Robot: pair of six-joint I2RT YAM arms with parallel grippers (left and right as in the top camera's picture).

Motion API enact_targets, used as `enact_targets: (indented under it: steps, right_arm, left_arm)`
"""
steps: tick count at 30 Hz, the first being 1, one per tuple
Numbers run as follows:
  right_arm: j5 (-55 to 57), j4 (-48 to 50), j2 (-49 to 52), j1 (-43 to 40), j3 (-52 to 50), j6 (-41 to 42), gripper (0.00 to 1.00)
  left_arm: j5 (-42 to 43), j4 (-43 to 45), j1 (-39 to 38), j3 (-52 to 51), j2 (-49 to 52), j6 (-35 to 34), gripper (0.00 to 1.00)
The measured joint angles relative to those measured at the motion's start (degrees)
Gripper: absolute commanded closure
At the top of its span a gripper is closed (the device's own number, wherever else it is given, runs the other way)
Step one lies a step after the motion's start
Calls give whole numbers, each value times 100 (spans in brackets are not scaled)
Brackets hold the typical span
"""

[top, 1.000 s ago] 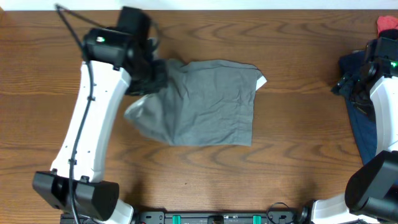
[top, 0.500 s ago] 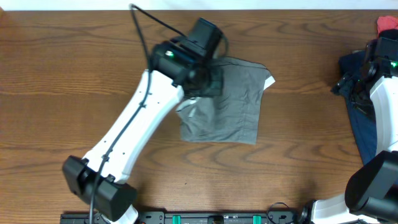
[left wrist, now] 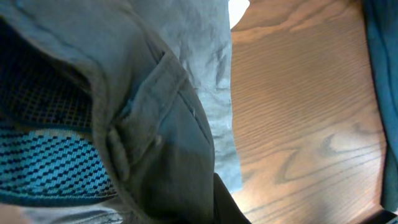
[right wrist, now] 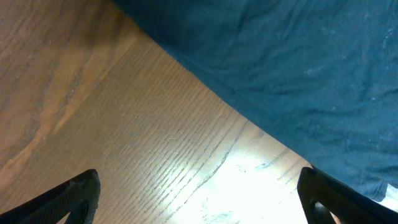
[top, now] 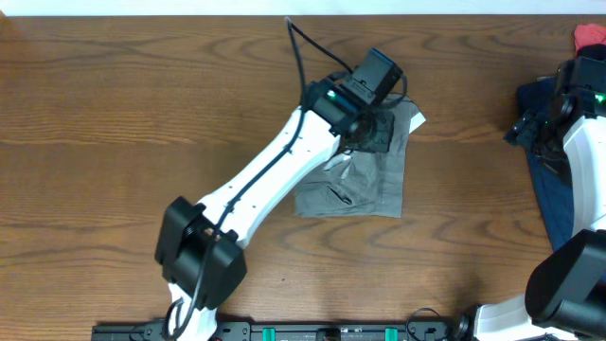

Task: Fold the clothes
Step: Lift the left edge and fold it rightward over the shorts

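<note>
Left fingers (top: 377,131) are pinching one edge of the gray cloth (top: 374,185), holding it over the rest so it is folding in half | cloth is lying on the tabletop (top: 142,114) | right fingers (right wrist: 74,193) are hanging spread apart, gripping nothing, beside the blue cloth (right wrist: 280,62).

This looks like a robotics lab bench, not a home. A bare wood-grain table (top: 95,114) fills the overhead view. At the table's near edge runs a black mounting rail (top: 322,332) with green clips. Two white robot arms rise there, the left arm (top: 270,175) over the table's middle and the right arm (top: 585,142) at its right end. The left arm carries a loose black cable (top: 301,47) and a green status light (top: 332,95). A grey garment (top: 379,185) and a dark blue garment (top: 549,189) lie directly on the table.
</note>
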Motion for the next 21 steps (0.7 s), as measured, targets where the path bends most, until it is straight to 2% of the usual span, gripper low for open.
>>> enact_targets:
  steps: [3,4,5,7,8,9,19,21]
  right_arm:
    - [0,0,2,0,0,0,1]
    - [0,0,0,0,0,0,1]
    - [0,0,2,0,0,0,1]
    - [0,0,2,0,0,0,1]
    - [0,0,0,0,0,0,1]
    - [2,0,2,0,0,0,1]
    - [2,0,2,0,0,0,1]
    - [0,0,2,0,0,0,1]
  left_arm:
    - [15,37,-15,0,184,2,94]
    - [15,50,-15,0,247,2,90]
    - [17,57,-15,0,313,9,76]
    - [35,74,-15,0,428,7,40]
    - [33,76,-15,0,476,4,27]
    - [35,70,-15,0,507,-2,23]
    - [101,-57,-13,0,527,-13,22]
    - [129,-129,0,0,479,-11,26]
